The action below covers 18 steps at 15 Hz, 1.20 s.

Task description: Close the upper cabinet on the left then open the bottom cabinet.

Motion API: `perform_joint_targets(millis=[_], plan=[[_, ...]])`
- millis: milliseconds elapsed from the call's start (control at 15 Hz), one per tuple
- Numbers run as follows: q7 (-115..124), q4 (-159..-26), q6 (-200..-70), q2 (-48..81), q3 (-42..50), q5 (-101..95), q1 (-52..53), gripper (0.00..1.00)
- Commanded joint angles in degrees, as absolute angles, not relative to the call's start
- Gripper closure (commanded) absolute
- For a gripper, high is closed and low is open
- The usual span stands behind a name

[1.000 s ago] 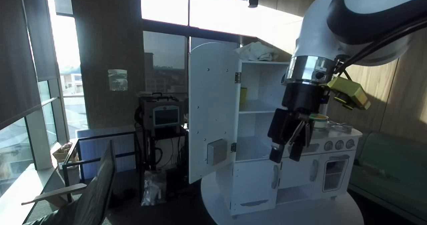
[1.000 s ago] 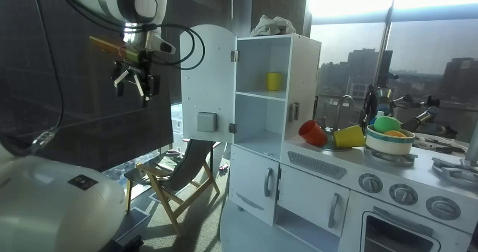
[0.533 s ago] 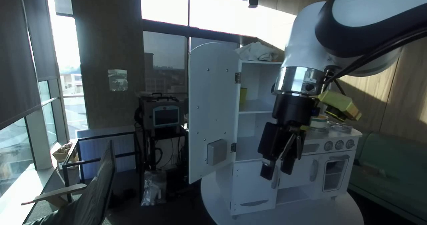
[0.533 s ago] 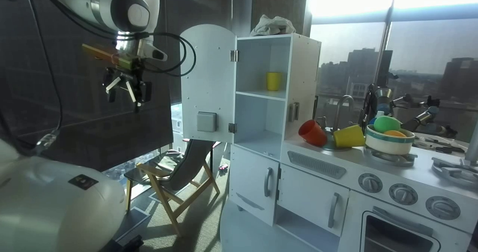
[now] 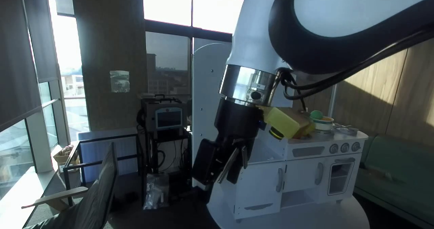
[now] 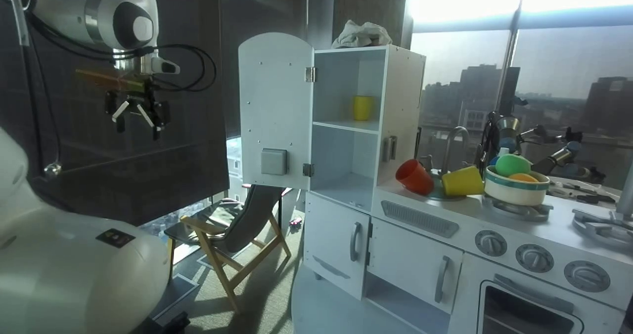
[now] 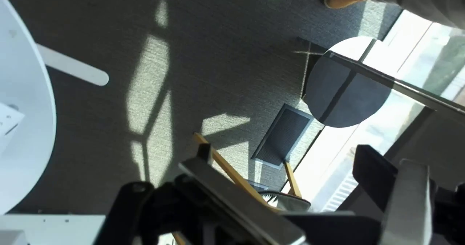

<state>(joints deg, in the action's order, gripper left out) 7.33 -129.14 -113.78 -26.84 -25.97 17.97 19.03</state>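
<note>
Sunlight is let in by windows [image 5: 166,5] behind the toy kitchen [image 6: 415,255], which is raised on a round worktop [image 5: 325,217], presumably for reach by the arm [image 5: 322,12]. On two hinges [image 6: 310,74] the upper cabinet [image 6: 274,109] is carried wide open, so the yellow cup [image 6: 363,108] inside is exposed. Below, the bottom cabinet [image 6: 332,242] is closed; its handle [image 6: 354,241] is set toward the oven [image 6: 529,307] side, probably opposite its hinging, for an easy pull. The jaws are spread well apart with nothing held; they are pointed downward, and in an exterior view a gap is seen between them and the upper cabinet's free edge [image 6: 243,121]. This pose is probably chosen so that the edge can be rounded and the outer face pushed. Neither step is yet done.
</note>
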Motion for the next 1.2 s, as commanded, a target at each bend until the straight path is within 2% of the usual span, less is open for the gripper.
perform_joint_targets(millis=[0, 267, 600, 1133], plan=[[13.8, -115.4, -114.0, -15.1, -32.2, 3.3, 17.0, 0.0], [19.3, -103.1, -110.6, -4.4, -38.4, -16.1, 12.7, 0.0], [20.8, -89.8, -105.5, 6.0, -35.0, -31.4, 18.6, 0.0], [19.0, -74.9, -101.6, 14.6, -26.4, -47.9, 29.4, 0.0]])
